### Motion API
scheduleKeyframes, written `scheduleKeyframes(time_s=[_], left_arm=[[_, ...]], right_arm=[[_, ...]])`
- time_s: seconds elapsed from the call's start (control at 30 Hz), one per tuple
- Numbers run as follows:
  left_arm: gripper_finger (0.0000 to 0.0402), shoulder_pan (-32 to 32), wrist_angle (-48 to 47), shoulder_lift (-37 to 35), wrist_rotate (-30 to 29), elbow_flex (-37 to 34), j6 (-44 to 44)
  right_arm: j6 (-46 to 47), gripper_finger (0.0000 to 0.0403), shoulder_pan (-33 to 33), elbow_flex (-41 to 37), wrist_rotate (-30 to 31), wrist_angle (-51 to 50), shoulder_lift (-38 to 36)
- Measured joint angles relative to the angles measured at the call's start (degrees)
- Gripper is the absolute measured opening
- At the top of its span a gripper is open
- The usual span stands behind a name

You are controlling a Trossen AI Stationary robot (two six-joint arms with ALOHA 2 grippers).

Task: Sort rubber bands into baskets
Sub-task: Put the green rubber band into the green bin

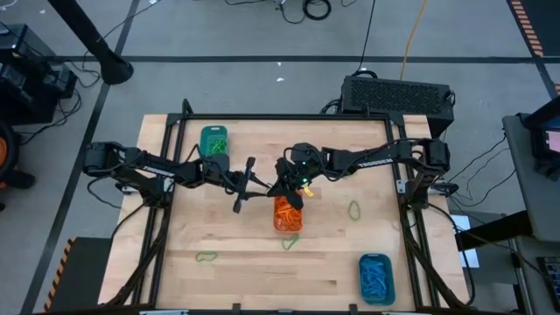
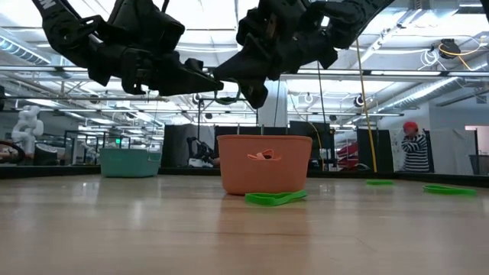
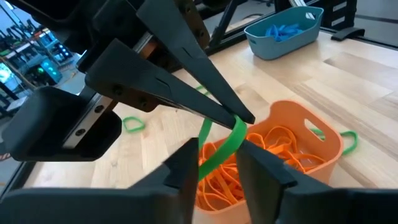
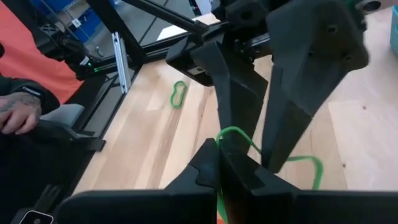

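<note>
My right gripper (image 1: 284, 184) is shut on a green rubber band (image 3: 217, 149) above the orange basket (image 1: 287, 213), which holds orange bands and stands at mid-table. My left gripper (image 1: 265, 185) meets it from the table's left, open. Its two fingers (image 3: 186, 171) stand on either side of the hanging band, and I cannot tell whether they touch it. A teal basket (image 1: 213, 140) with green bands stands at the far left. Another teal basket (image 1: 376, 278) with blue bands stands at the near right. Loose green bands lie on the table (image 1: 354, 208), (image 1: 206, 256), (image 1: 290, 242). My right gripper pinches the green band's upper end (image 3: 239, 124) between the free ends of its two shut fingers. The band hangs slanting below them as a flat strip, passing between the left gripper's fingers. It is lifted clear, over the orange basket. A small loop of it (image 4: 235, 132) arcs past the fingertips.
The two arms meet closely at mid-table over the orange basket (image 2: 265, 163). A loose green band (image 2: 275, 198) lies against the basket's near side. A person's hand (image 4: 18, 112) shows beyond the table's edge. Bare wood lies along the near edge.
</note>
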Motion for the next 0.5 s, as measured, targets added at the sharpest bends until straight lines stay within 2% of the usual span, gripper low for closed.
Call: scheduleKeyframes(time_s=[0.2,0.3,0.5], left_arm=[[0.0017,0.00,-0.04,0.00,-0.03,-0.02,-0.03],[0.0010,0.07,-0.41,0.00,-0.50,-0.02,-0.05],[0.0005,0.04,-2.70,-0.68,-4.17,-0.02,-3.01]], right_arm=[[0.00,0.0007,0.00,0.00,2.48,-0.10,0.00],[-0.02,0.0027,0.09,0.02,5.21,-0.83,0.00],[-2.44,0.0092,0.06,0.04,6.15,-1.51,-0.04]])
